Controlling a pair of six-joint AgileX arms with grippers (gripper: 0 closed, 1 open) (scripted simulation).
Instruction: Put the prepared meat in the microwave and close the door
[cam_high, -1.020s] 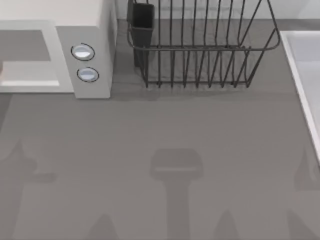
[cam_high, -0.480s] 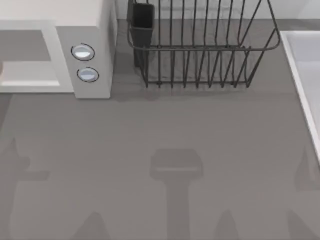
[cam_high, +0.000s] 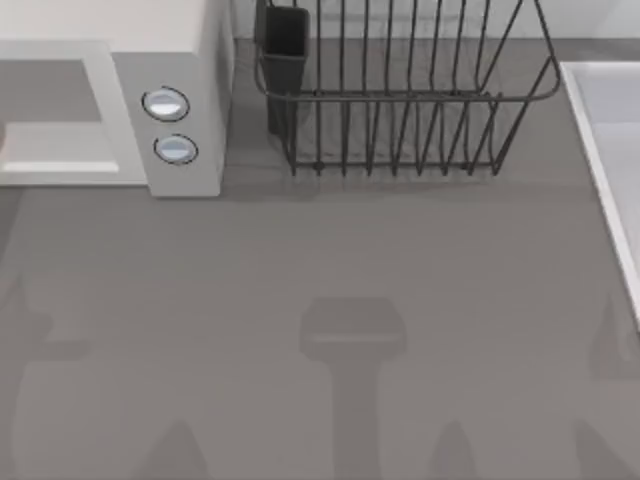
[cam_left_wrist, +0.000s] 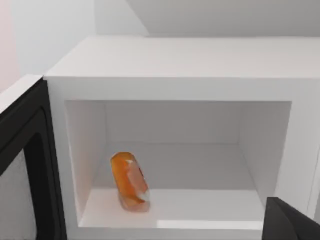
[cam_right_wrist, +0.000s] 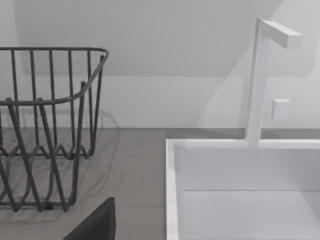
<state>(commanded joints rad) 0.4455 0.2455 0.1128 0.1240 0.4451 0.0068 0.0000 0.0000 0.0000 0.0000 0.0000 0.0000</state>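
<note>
Left wrist view: a dark corner of the left pincer (cam_left_wrist: 290, 220) is seen at five o'clock of the frame; whether it is spread or pressed together cannot be told. Beyond it the microwave (cam_left_wrist: 175, 75) is faced head-on, its cavity open. The meat (cam_left_wrist: 131, 181) is seen inside, resting on the cavity floor near the front edge, closer to the wall on the door's side, tilted and apart from that wall. It is an orange-brown lump with a white patch. The door (cam_left_wrist: 22, 165) is swung outward at the cavity's edge, its dark inner frame turned toward the camera.

From the right wrist camera a dark part of the right pincer (cam_right_wrist: 97, 225) is seen low in the frame; its state cannot be told either. Past it a dark wire rack (cam_right_wrist: 45, 130) stands on the grey table (cam_right_wrist: 135, 165), and just beside it lies a white sink (cam_right_wrist: 240, 180) with a white tap (cam_right_wrist: 260, 80) rising from its far rim.

From above, the microwave (cam_high: 190, 60) is placed at ten o'clock of the table (cam_high: 320, 260), with two round buttons (cam_high: 166, 104) on its side panel. The rack (cam_high: 400, 100) is placed at twelve o'clock, near the microwave but apart from it. The sink (cam_high: 605, 150) is set at three o'clock.
</note>
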